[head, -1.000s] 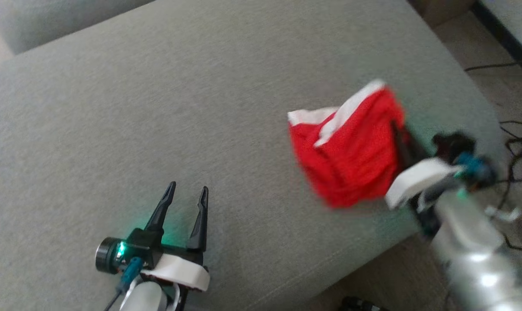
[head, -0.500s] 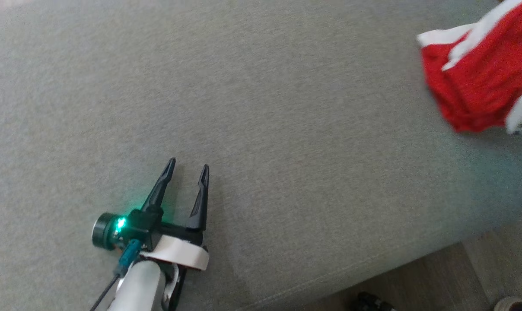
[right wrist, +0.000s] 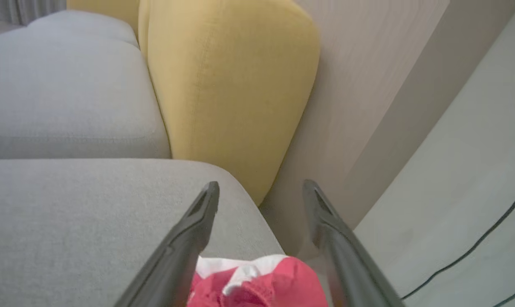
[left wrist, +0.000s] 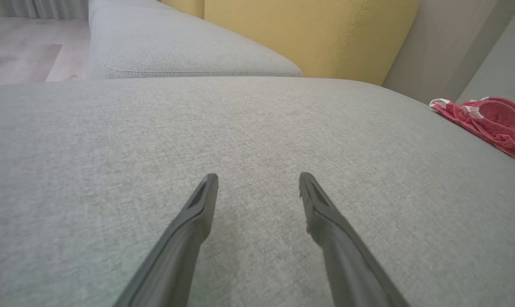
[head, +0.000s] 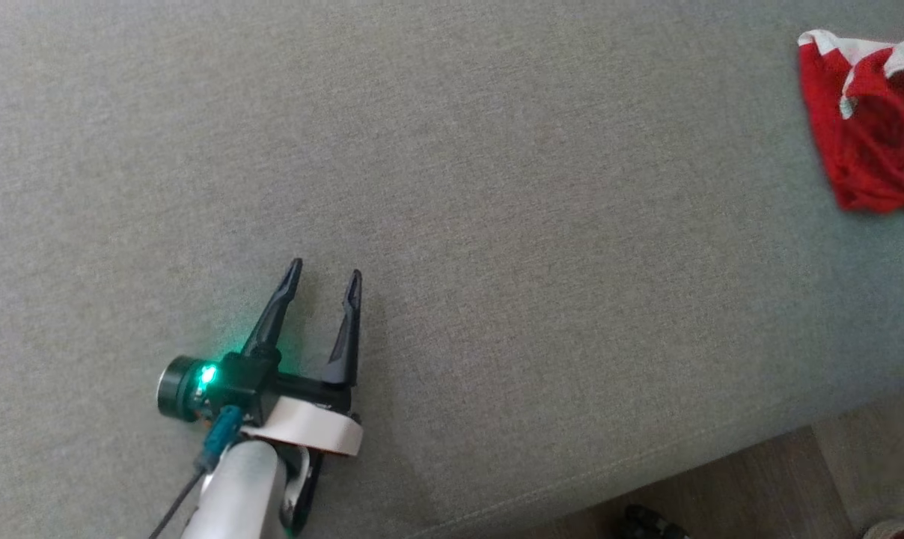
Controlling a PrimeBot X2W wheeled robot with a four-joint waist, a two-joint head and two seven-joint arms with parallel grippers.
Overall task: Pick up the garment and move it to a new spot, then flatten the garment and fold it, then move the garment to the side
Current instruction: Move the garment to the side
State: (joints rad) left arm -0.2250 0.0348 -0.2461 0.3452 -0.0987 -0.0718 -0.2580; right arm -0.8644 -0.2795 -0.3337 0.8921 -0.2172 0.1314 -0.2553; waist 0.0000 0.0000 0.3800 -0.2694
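Lying crumpled at the right edge of the grey fabric cushion (head: pixel 497 224), the red mesh garment (head: pixel 856 150) looks light, limp; pinch its white hem (head: pixel 828 39); left gripper (head: pixel 326 268) and right gripper (right wrist: pixel 261 183) gape empty.

The left gripper (head: pixel 325 269) is sitting at the lower left of the head view, its two dark fingers pointing up the frame and standing apart with a clear gap between the tips. A green light (head: pixel 208 374) is glowing on its wrist, and the silver forearm (head: pixel 242 494) is running off the bottom edge. In the right wrist view, the right gripper (right wrist: pixel 261 185) is likewise holding its fingers wide apart, with nothing pinched between the tips.
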